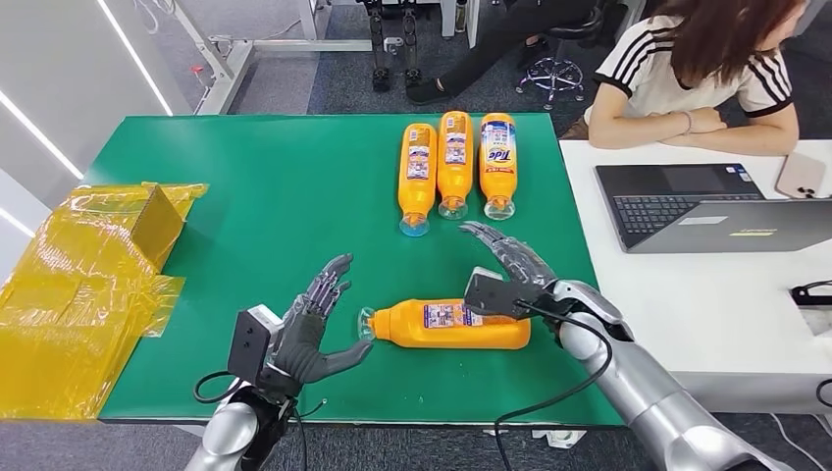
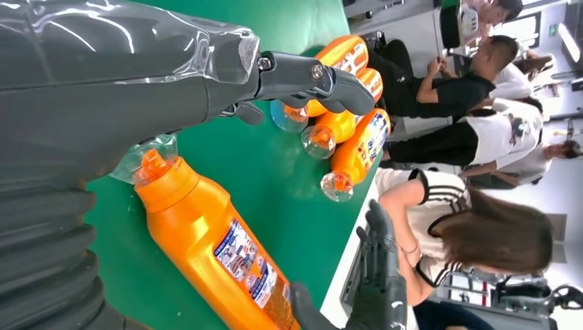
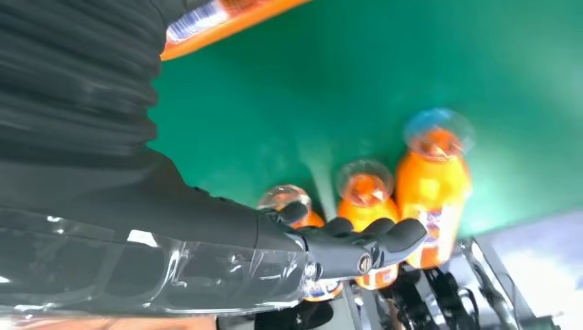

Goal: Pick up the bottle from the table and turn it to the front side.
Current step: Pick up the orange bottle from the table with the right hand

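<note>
Two open hands flank the orange plastic detergent bottle (image 1: 453, 324) lying on its side on the green worktop (image 1: 265, 196), long axis running left-right: left hand (image 1: 312, 329) just beside its clear cap, right hand (image 1: 510, 265) over its base, neither gripping.

The left hand (image 2: 137, 89) sits open right by the cap end of an orange bottle (image 2: 213, 254) lying flat on the green table (image 2: 275, 172). Three more orange bottles (image 2: 344, 130) lie side by side further off. The right hand (image 2: 375, 282) is at the bottle's far end, and people sit behind.
</note>
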